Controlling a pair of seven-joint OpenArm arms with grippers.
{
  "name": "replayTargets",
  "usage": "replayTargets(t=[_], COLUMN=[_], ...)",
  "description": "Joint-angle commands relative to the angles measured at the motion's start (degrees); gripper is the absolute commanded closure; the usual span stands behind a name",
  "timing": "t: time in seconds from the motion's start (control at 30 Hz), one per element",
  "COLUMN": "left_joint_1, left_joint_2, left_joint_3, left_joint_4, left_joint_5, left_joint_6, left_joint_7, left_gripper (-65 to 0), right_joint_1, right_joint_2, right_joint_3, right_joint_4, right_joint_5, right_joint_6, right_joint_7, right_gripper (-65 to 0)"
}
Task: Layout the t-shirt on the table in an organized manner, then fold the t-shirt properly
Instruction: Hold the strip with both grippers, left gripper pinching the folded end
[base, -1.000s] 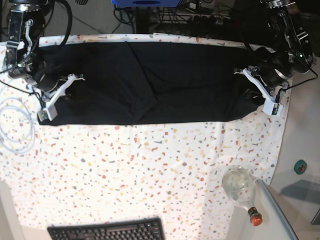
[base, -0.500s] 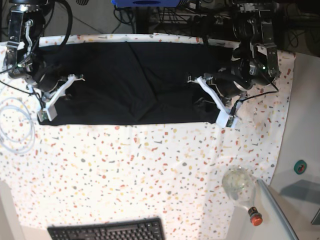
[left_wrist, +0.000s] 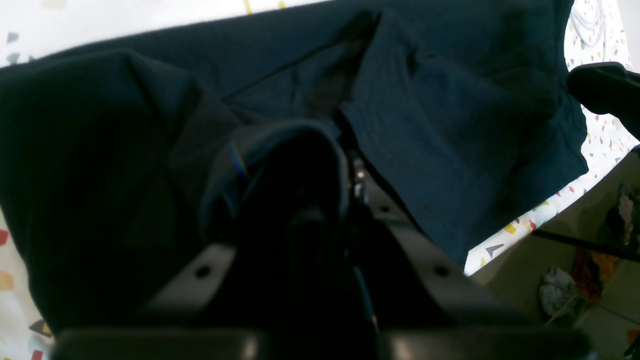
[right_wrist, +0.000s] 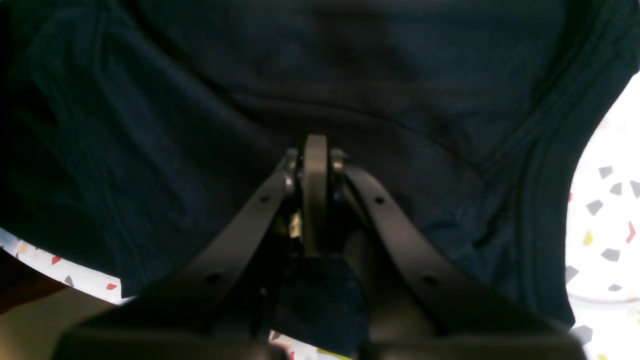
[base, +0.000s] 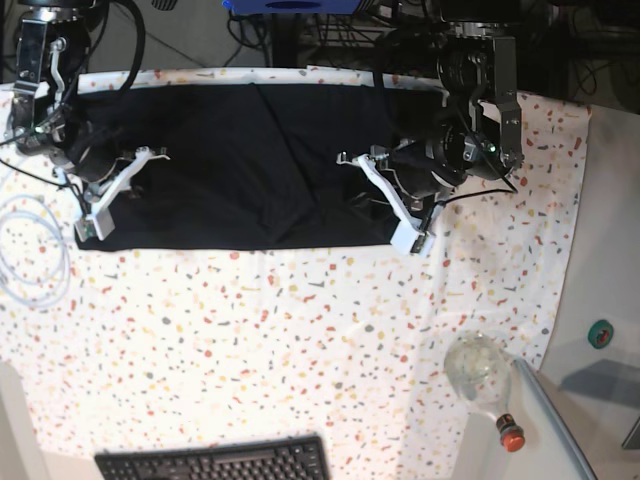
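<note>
We see the table with the t-shirt spread along its far edge, so we judge the laying-out done and the first fold under way. Our left gripper, clenched on the t-shirt's end, sits over its middle; our right gripper hovers over the opposite end. Further folds remain.

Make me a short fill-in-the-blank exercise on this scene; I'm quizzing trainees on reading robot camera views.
1. The t-shirt lying on the speckled table is ____ in colour.
2. The left gripper is shut on the ____.
3. The keyboard sits at the ____ edge of the base view.
4. The bottle has a ____ cap.

Missing words: black; t-shirt; bottom; red
</note>
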Motion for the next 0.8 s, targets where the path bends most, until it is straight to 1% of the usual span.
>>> replayTargets(t=[0.0, 0.23, 0.77], left_joint_1=[-0.62, -2.03, -2.12], left_joint_2=[0.68, 2.26, 2.26], left_joint_3=[-0.15, -0.06, -0.06], left_joint_4=[0.90, -0.24, -0.33], left_joint_5=[-1.33, -1.33, -1.68], left_joint_6=[0.05, 0.40, 0.40], left_joint_7=[-1.07, -1.07, -0.89], left_gripper=[0.0, 0.0, 0.0], right_joint_1=[0.42, 0.50, 0.50], right_joint_2=[0.53, 0.53, 0.53], right_joint_3=[0.25, 0.25, 0.25], right_joint_4=[0.81, 0.81, 0.81], right_joint_5=[0.60, 0.60, 0.60], right_joint_6=[0.54, 0.54, 0.54], right_joint_7=[1.02, 1.02, 1.11], right_gripper=[0.0, 0.0, 0.0])
